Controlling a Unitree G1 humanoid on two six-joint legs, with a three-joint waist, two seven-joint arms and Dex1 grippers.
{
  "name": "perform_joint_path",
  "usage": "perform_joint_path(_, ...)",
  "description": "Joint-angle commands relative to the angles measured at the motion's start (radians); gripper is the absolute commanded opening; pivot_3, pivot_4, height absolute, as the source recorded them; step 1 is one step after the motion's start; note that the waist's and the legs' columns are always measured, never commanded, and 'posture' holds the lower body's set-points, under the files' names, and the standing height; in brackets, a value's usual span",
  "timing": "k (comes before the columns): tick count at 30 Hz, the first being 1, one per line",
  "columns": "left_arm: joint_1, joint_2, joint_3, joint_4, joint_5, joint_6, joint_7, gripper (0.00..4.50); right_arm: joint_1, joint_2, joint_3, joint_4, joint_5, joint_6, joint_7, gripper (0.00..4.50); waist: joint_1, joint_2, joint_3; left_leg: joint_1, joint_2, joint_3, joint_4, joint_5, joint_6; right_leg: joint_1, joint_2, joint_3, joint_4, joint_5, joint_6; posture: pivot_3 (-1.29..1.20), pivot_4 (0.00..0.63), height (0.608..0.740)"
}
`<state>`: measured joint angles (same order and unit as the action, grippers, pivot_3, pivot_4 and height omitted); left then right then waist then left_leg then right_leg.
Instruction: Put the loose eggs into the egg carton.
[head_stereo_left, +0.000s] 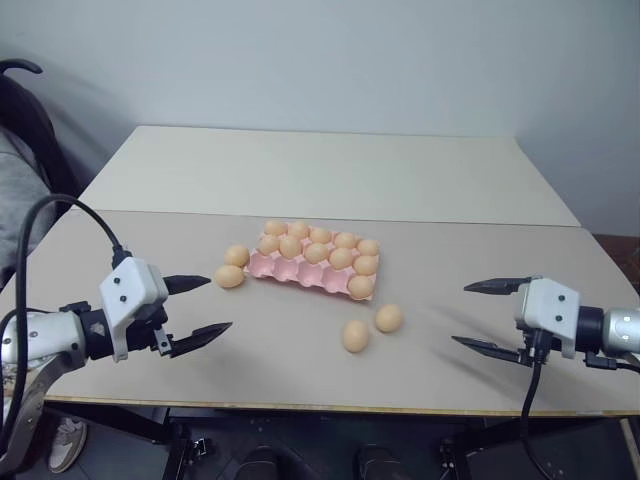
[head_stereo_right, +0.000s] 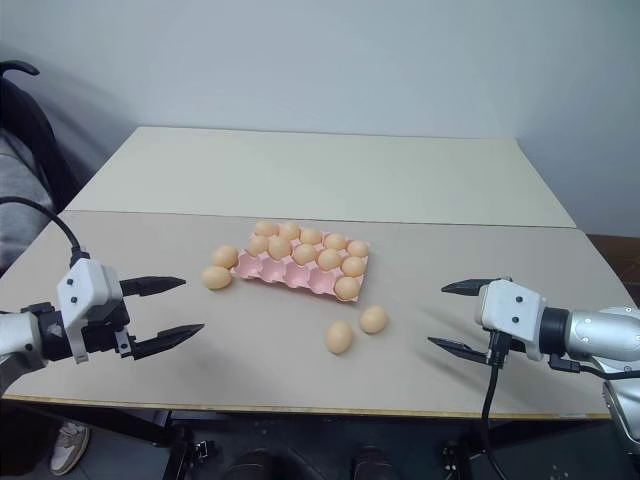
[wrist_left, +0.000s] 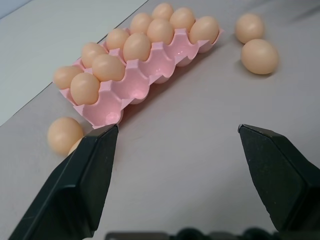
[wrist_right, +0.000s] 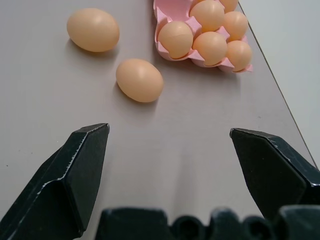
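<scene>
We are holding both grippers spread and empty, left gripper (head_stereo_left: 196, 312) near two loose eggs (head_stereo_left: 232, 267), right gripper (head_stereo_left: 492, 316) near two more (head_stereo_left: 371, 327), egg carton (head_stereo_left: 300, 270) lying between.

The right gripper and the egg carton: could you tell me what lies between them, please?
Two loose eggs lie on the table between the open right gripper and the egg carton, apart from both. The head views and the right wrist view show this.
</scene>
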<state>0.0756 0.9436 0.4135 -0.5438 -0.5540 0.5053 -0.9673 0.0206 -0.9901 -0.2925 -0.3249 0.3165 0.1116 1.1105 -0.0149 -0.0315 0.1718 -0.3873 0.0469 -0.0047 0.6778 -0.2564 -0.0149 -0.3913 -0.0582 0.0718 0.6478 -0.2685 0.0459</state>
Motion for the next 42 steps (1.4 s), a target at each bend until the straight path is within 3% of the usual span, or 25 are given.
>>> perform_joint_path(1, -0.014, 0.027, 0.032, -0.014, -0.038, 0.03, -0.013, 4.16, -0.003, -0.016, -0.04, -0.024, 0.011, -0.001, -0.002, 4.5, 0.0, 0.0, 0.0, 0.0, 0.0, 0.0, 0.0, 0.0, 0.0, 0.0, 0.0, 0.0, 0.0, 0.0, 0.0, 0.0, 0.15, 0.74)
perform_joint_path(17, -0.039, -0.01, 0.018, -0.033, -0.067, 0.01, 0.007, 4.16, -0.017, -0.029, -0.046, 0.0, 0.003, -0.005, 0.002, 4.5, 0.0, 0.0, 0.0, 0.0, 0.0, 0.0, 0.0, 0.0, 0.0, 0.0, 0.0, 0.0, 0.0, 0.0, 0.0, 0.0, 0.15, 0.74)
perform_joint_path(23, -0.033, -0.004, -0.017, -0.011, -0.082, 0.015, -0.04, 4.16, 0.002, -0.039, -0.056, -0.077, 0.026, 0.099, -0.033, 4.5, 0.0, 0.0, 0.0, 0.0, 0.0, 0.0, 0.0, 0.0, 0.0, 0.0, 0.0, 0.0, 0.0, 0.0, 0.0, 0.0, 0.15, 0.74)
perform_joint_path(32, -0.132, -0.007, -0.113, 0.024, -0.081, 0.002, -0.074, 4.16, -0.108, 0.042, 0.172, -0.087, -0.05, 0.071, -0.073, 4.5, -0.002, 0.0, 0.0, 0.0, 0.0, 0.0, 0.0, 0.0, 0.0, 0.0, 0.0, 0.0, 0.0, 0.0, 0.0, 0.0, 0.15, 0.74)
perform_joint_path(42, -0.162, -0.011, -0.155, 0.036, -0.084, 0.002, -0.095, 4.16, -0.28, 0.14, 0.377, 0.132, -0.193, -0.105, -0.053, 4.5, -0.002, 0.0, 0.0, -0.001, 0.0, 0.0, 0.0, 0.0, 0.0, -0.001, 0.0, 0.0, 0.0, 0.0, 0.0, 0.0, 0.15, 0.74)
